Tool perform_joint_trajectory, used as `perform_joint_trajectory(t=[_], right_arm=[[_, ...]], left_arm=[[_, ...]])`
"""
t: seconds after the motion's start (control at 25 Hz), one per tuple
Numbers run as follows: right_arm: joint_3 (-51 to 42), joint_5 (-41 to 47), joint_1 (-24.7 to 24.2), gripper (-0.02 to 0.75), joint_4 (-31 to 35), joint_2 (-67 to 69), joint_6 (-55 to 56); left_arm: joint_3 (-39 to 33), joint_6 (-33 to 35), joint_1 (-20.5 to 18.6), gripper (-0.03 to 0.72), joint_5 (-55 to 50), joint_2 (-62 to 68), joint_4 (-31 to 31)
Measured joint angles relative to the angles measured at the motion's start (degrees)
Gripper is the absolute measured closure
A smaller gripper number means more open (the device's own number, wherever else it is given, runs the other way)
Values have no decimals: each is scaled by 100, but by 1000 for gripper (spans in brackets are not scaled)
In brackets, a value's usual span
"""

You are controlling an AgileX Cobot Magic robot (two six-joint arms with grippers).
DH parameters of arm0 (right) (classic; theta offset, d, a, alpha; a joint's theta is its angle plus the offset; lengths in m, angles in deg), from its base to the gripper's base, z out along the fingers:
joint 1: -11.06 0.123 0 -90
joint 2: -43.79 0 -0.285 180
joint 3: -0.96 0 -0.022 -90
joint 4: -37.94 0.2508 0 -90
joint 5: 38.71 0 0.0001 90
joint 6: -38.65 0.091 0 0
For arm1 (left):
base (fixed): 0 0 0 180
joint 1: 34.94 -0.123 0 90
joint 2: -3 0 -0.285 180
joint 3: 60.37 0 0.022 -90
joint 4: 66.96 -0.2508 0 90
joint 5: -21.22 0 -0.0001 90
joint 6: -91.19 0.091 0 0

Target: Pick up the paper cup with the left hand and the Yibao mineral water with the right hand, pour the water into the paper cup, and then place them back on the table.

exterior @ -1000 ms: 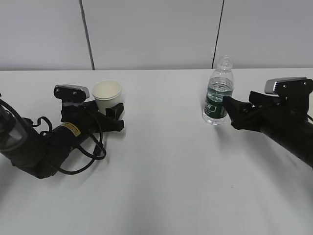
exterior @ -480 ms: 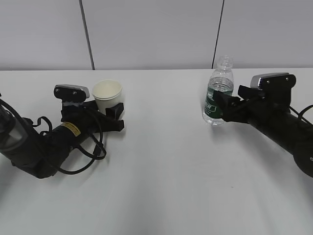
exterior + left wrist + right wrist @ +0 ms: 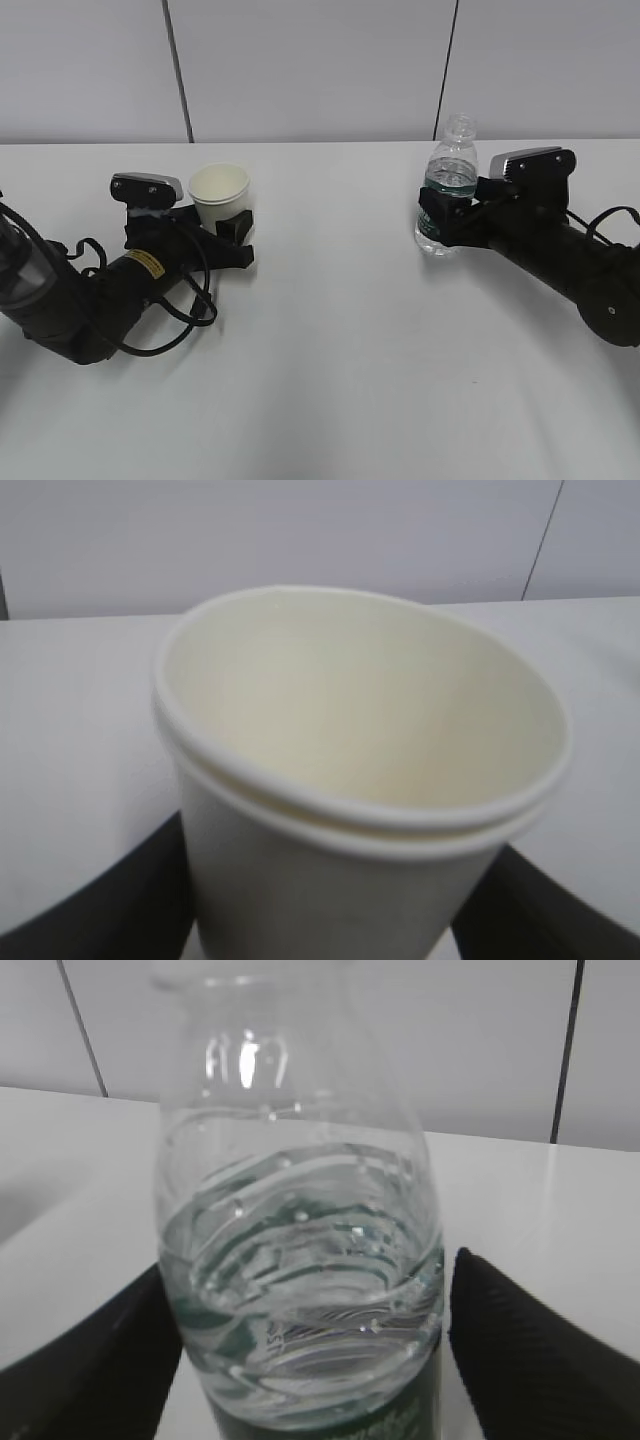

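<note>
My right gripper [image 3: 437,215] is now straddling the clear green-labelled water bottle [image 3: 444,190], fingers apart; left fingers [image 3: 238,224] are bracketing the cream paper cup [image 3: 219,193] at ten o'clock, grip unclear.

Both arms are black and thick. The left hand [image 3: 235,238] has a yellow sticker, a silver-grey camera module and loose black cables. The right hand [image 3: 437,222] also carries a silver-grey camera.

- Desk [image 3: 330,380]: white, flat surface.
- Paper cup [image 3: 219,193]: stood upright on the desk, at left.
- Yibao mineral water [image 3: 445,190]: stood upright, uncapped, at right.
</note>
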Motion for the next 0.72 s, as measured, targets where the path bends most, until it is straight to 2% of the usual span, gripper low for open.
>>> perform_joint_trajectory(t=[0.72], right_arm=[[614, 303, 0, 141, -91, 307, 111]], left_arm=[[0, 0, 0, 236, 0, 0, 0]])
